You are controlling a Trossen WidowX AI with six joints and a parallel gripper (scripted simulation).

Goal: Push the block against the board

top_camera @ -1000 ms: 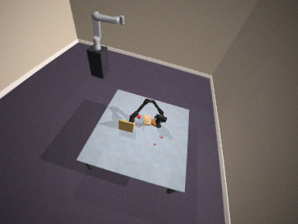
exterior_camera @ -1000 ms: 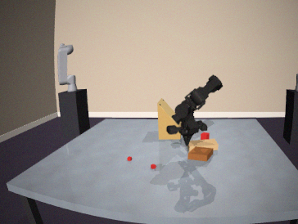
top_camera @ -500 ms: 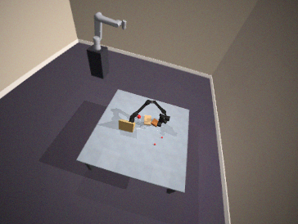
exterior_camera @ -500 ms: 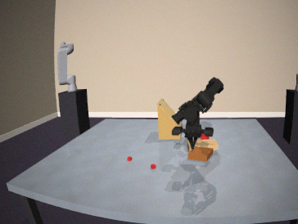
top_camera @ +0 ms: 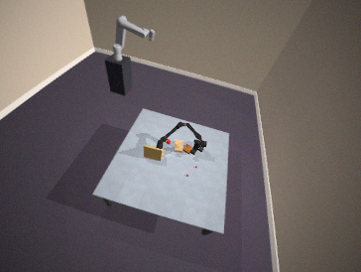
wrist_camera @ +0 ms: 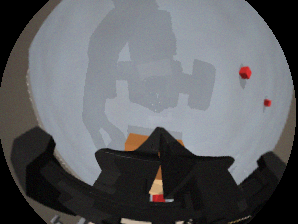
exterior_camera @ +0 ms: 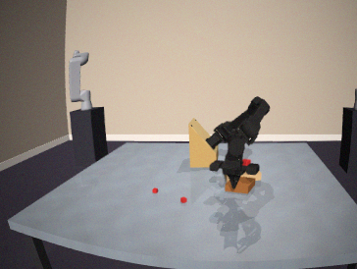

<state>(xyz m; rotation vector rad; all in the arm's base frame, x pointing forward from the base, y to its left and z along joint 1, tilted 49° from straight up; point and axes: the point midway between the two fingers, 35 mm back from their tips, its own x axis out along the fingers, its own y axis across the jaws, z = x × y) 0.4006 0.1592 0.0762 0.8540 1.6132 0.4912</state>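
Note:
The square block (top_camera: 187,149) (exterior_camera: 244,187) (wrist_camera: 135,142) is orange-brown and lies flat. The pale tan board (top_camera: 179,145) (exterior_camera: 258,176) (wrist_camera: 156,187) lies flat close to it, on the arm-base side. The block looks turned relative to the board in the top view; whether their sides touch I cannot tell. My gripper (top_camera: 192,152) (exterior_camera: 233,187) (wrist_camera: 158,129) is shut and empty, pointing down, with its tips low at the block. The fingers hide the middle of the block and most of the board in the wrist view, so contact with the block is unclear.
A red cube (top_camera: 169,142) (exterior_camera: 246,162) (wrist_camera: 158,198) sits beyond the board, toward the arm's base. A tall yellow wedge-like block (top_camera: 153,152) (exterior_camera: 200,151) stands off to one side. Two small red cubes (top_camera: 195,167) (top_camera: 186,175) (exterior_camera: 155,190) (exterior_camera: 183,199) (wrist_camera: 245,73) (wrist_camera: 267,103) lie farther out on the table.

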